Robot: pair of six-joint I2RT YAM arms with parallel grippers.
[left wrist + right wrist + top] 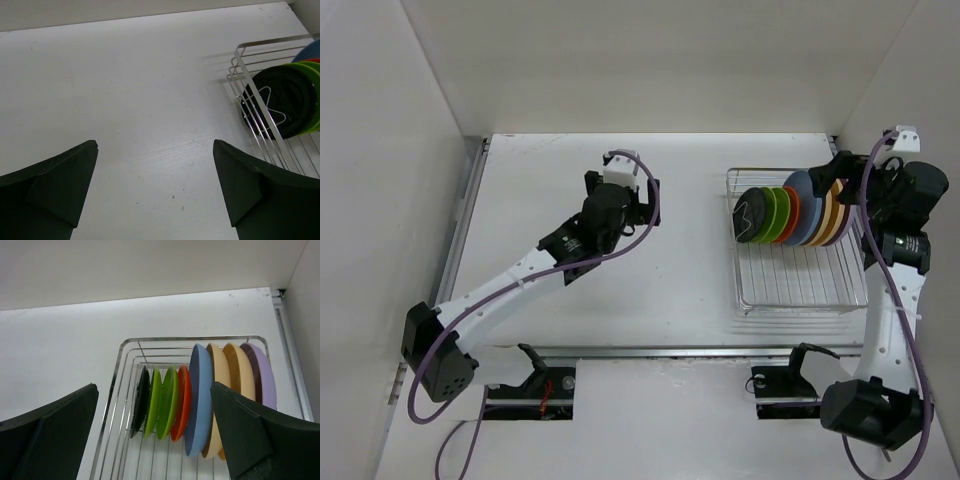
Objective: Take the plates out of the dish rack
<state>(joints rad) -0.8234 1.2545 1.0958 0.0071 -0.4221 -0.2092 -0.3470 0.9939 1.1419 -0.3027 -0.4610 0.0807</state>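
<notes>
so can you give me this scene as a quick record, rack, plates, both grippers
rack: dish rack, right side of table
plates: eight plates, upright in one row, all in rack
order from left arm's side: black, two lime green, orange, light blue, two tan, lavender
left gripper: open, empty, over bare table beside rack
right gripper: open, empty, above plates

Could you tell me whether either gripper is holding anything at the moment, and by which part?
Nothing is held: the left gripper and right gripper are both open and empty.
</notes>
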